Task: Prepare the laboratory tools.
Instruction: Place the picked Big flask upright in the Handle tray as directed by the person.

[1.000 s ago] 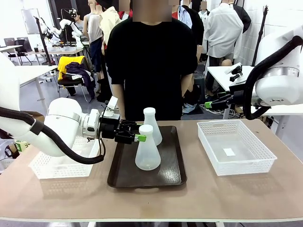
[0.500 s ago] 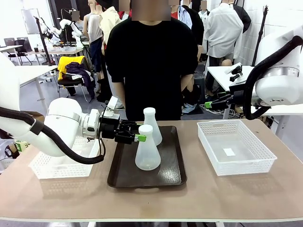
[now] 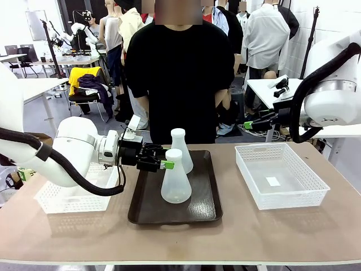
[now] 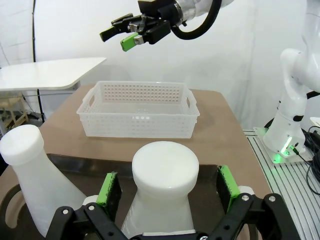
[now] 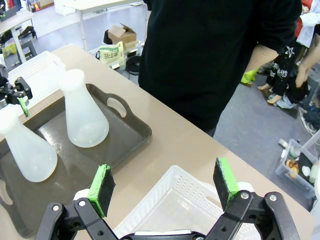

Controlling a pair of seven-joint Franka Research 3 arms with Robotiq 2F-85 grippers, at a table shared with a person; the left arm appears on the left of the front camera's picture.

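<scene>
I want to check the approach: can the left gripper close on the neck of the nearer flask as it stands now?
Probably yes: the left gripper is open, its pads either side of the nearer flask neck, nothing between.

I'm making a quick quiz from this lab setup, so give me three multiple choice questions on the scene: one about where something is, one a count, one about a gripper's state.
1. Where do the conical flasks stand?
A. in the right white mesh basket
B. on the dark brown tray
C. on the bare table

2. How many conical flasks are there?
A. one
B. two
C. four

3. How is the left gripper?
A. open, pads either side of the near flask's neck
B. shut on the tray handle
C. open over the left basket

Answers:
1 B: the near flask and the far flask both rest on the dark brown tray.
2 B: just those two.
3 A: the left gripper shows a gap between each pad and the neck.
</scene>
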